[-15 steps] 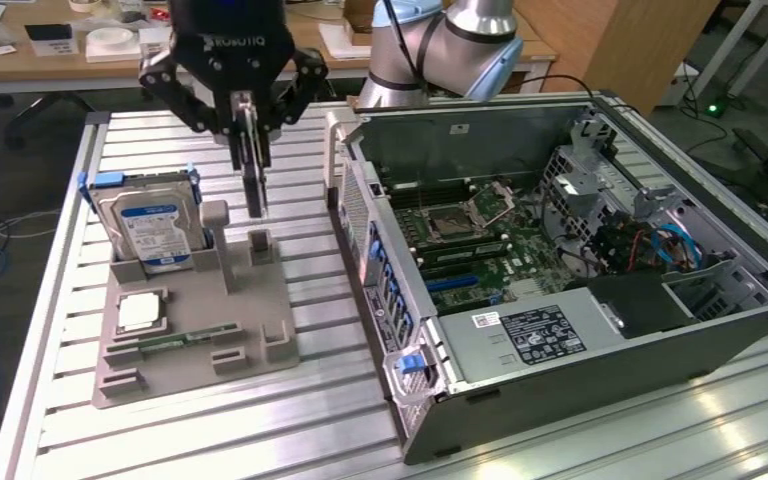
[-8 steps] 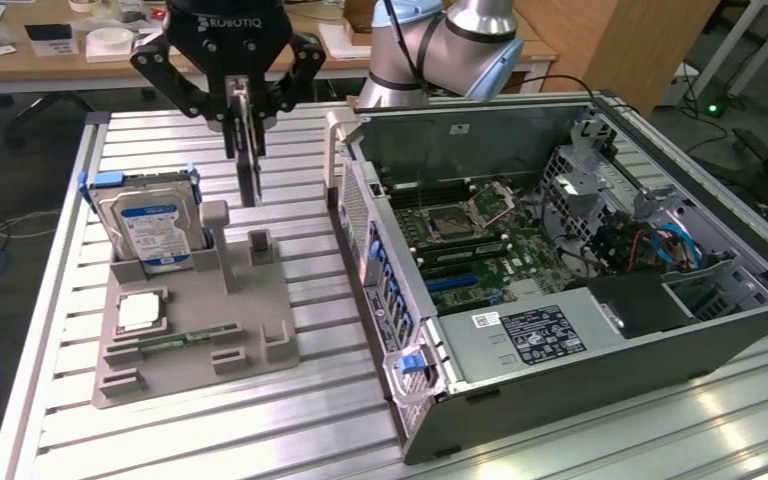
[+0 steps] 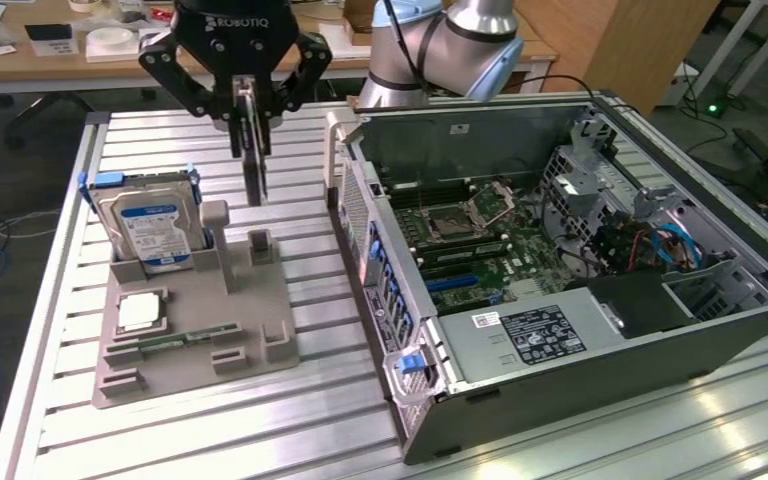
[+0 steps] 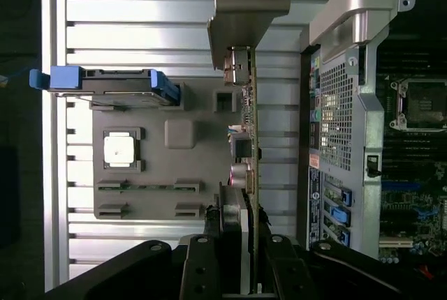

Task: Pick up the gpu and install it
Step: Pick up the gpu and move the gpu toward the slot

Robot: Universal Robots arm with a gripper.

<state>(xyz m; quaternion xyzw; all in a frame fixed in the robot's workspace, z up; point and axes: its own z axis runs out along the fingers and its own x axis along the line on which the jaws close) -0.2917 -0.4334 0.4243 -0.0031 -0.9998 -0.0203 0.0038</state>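
Observation:
My gripper (image 3: 252,112) is shut on the gpu (image 3: 255,165), a thin dark card that hangs edge-on below the fingers, above the grey holder tray (image 3: 271,345) and clear of it. In the wrist view the gpu (image 4: 249,139) runs away from the gripper (image 4: 235,227) with its silver end bracket (image 4: 244,7) at the far end. The card is to the exterior view's left of the open computer case (image 3: 704,345), near its rear panel (image 3: 357,215). The motherboard (image 3: 484,245) lies exposed inside the case.
On the tray a silver hard drive with a blue label (image 3: 155,228) stands upright, with a square processor (image 3: 140,312) and a green memory stick (image 3: 187,338) in front of it. The robot arm's base (image 3: 438,50) stands behind the case. All rests on a slotted aluminium table (image 3: 224,430).

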